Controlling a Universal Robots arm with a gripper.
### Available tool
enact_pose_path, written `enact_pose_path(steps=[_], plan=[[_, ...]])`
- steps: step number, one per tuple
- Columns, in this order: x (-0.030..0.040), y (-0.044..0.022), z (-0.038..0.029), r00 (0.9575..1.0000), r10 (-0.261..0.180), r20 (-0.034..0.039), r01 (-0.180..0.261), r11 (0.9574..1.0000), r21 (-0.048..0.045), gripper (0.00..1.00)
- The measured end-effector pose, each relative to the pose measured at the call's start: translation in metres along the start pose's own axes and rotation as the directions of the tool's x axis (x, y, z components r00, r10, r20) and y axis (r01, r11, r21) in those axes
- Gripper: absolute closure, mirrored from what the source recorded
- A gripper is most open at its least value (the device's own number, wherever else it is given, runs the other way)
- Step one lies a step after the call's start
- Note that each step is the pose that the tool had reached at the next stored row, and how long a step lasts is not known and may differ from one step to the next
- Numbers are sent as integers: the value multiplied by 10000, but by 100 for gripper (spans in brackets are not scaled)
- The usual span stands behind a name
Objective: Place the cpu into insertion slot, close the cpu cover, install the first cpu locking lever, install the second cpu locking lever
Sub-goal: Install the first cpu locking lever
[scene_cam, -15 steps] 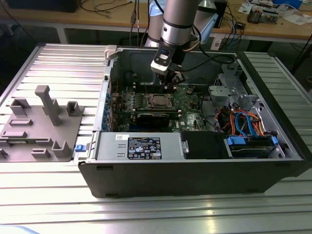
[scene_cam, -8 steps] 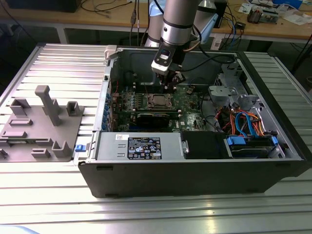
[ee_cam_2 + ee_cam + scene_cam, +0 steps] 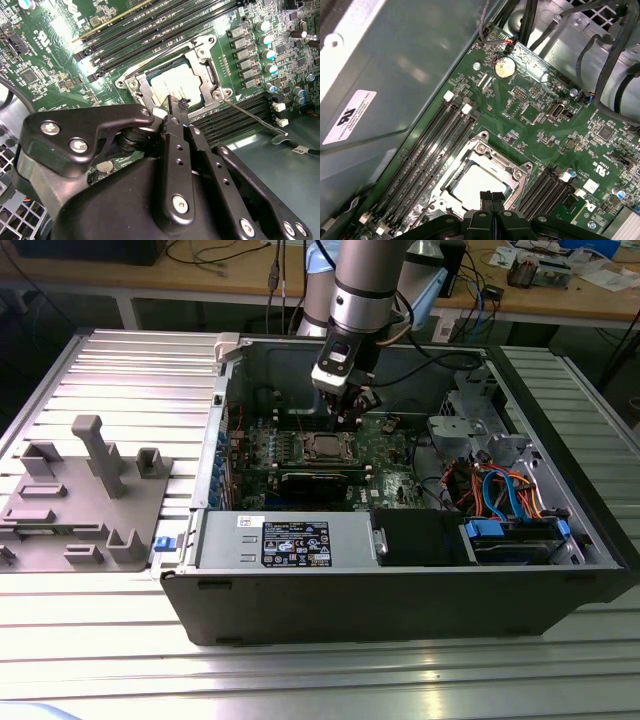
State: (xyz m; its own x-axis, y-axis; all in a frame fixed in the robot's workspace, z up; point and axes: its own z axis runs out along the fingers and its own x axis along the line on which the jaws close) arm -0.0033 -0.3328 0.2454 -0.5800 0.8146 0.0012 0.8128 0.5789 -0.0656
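The silver-grey jointed robot arm [image 3: 362,285] drops steeply from above, and its wrist [image 3: 335,365], cased in white and black, hangs just over the flat square silvery-grey cpu [image 3: 328,447]. Its black metal two-fingered pincer [image 3: 176,103] points down at one edge of that cpu, though contact cannot be made out. In both wrist views the two slim fingers [image 3: 485,199] lie pressed flat together, with a thin seam between them.
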Motion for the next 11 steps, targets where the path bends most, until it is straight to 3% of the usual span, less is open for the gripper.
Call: enact_pose_path(steps=[11], plan=[[0, 0, 0, 9997, -240, 9, 240, 9997, -4, 89]])
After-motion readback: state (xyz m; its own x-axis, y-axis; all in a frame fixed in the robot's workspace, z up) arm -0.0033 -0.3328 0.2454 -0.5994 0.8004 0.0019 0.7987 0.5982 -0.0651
